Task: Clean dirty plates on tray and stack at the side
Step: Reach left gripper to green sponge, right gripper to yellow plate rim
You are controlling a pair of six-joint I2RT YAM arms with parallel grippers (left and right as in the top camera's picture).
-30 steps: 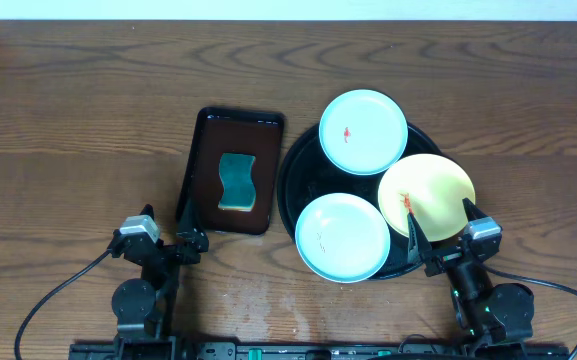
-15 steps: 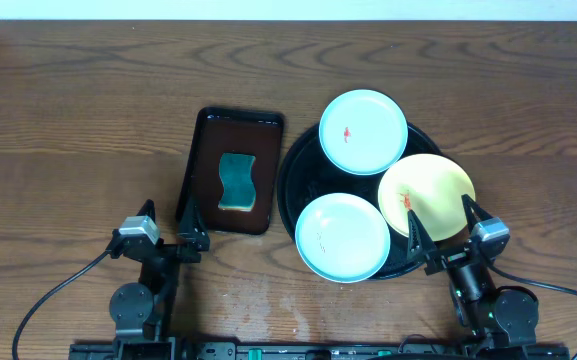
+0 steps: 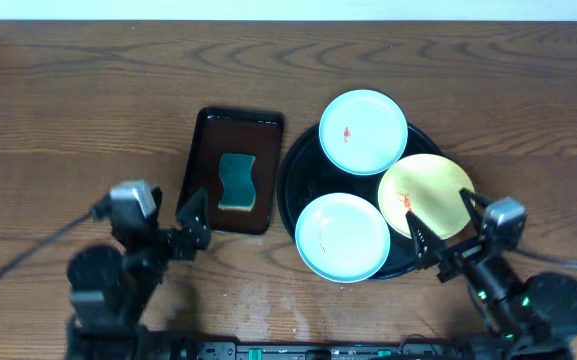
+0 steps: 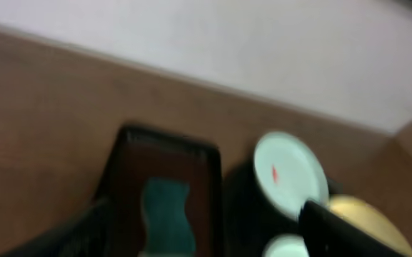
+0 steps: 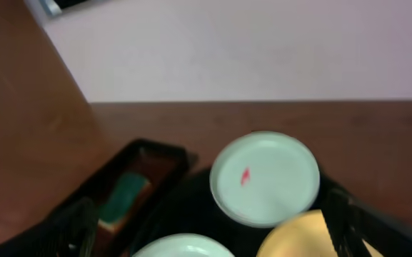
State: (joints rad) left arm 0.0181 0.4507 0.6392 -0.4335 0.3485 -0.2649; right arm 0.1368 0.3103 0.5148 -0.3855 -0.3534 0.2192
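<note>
Work looks barely started: the far mint plate [image 3: 363, 131], the near mint plate [image 3: 342, 237] and the yellow plate [image 3: 426, 195] all lie on the round tray [image 3: 290, 185], which sits right of centre on the table [image 3: 78, 100]. None is stacked at the side. Red smears show on the far mint plate and on the yellow one. The near mint plate carries only faint marks.

The left claw [image 4: 202, 207] hangs just short of the rectangular tray [image 3: 230, 170], its fingers spread wide with nothing between them. The right claw [image 3: 438, 208] is also wide open and empty, with its fingers straddling the near edge of the yellow plate. Whether they touch the plate I cannot tell.

The step in hand seems to be the first reach. Next, I judge, the left claw must come down over the sponge [image 3: 235, 182] and close on it. The right claw should take the yellow plate by its rim and steady it for wiping.

By count there are three plates, two of them mint and one yellow. There are two trays, one round and one rectangular, a single sponge, and two claws.
</note>
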